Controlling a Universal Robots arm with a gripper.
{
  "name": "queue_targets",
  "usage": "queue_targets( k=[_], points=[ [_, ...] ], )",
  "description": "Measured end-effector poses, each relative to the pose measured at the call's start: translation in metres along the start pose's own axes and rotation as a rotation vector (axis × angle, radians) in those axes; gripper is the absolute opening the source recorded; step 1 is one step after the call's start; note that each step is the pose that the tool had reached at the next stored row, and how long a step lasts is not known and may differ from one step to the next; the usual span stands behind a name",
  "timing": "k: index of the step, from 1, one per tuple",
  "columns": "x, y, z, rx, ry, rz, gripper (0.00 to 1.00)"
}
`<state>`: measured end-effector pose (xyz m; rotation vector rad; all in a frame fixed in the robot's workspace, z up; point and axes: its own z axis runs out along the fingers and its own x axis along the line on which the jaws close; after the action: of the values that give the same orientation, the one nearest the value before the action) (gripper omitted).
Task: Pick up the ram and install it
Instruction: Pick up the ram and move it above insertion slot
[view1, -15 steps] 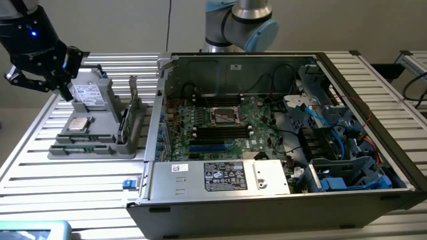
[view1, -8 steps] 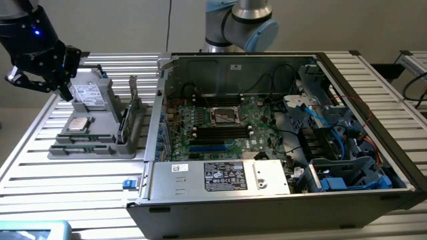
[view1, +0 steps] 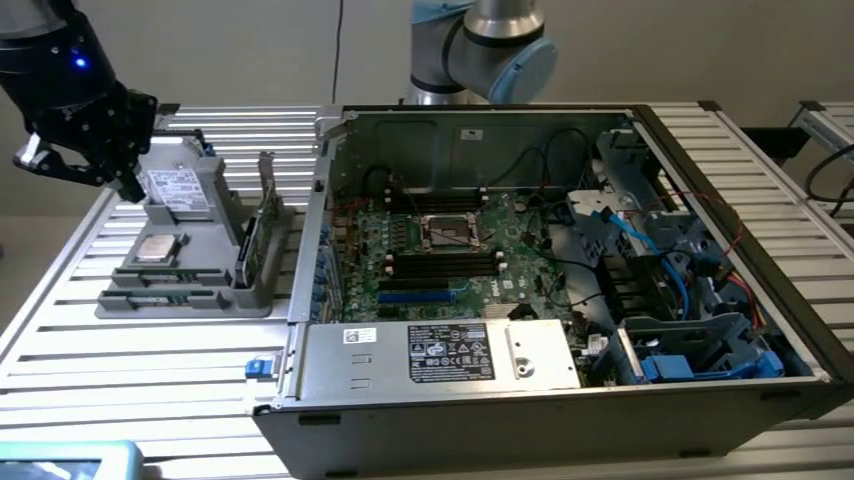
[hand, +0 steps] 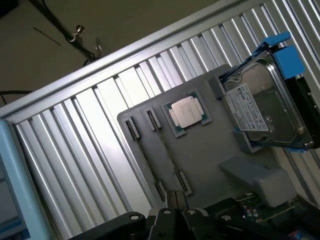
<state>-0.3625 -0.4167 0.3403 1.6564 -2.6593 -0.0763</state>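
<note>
One end effector above parts tray

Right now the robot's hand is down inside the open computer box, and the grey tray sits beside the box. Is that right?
Not quite. The gripper is not inside the computer box; it hangs above the grey tray, near the hard drive. The exterior view shows this. The tray does sit beside the box.

Soft, even overhead light in ext. view; case interior dimmer w/ shadowed corners; wrist view brighter; strong glare on aluminium table slats & processor lid; shadows soft, faint.
</note>
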Motion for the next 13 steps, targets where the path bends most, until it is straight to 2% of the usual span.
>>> queue_targets(
  k=[13],
  points=[
    [0.0000, 0.0000, 0.0000, -0.0046, 0.0107, -0.236, 0.11]
  ],
)
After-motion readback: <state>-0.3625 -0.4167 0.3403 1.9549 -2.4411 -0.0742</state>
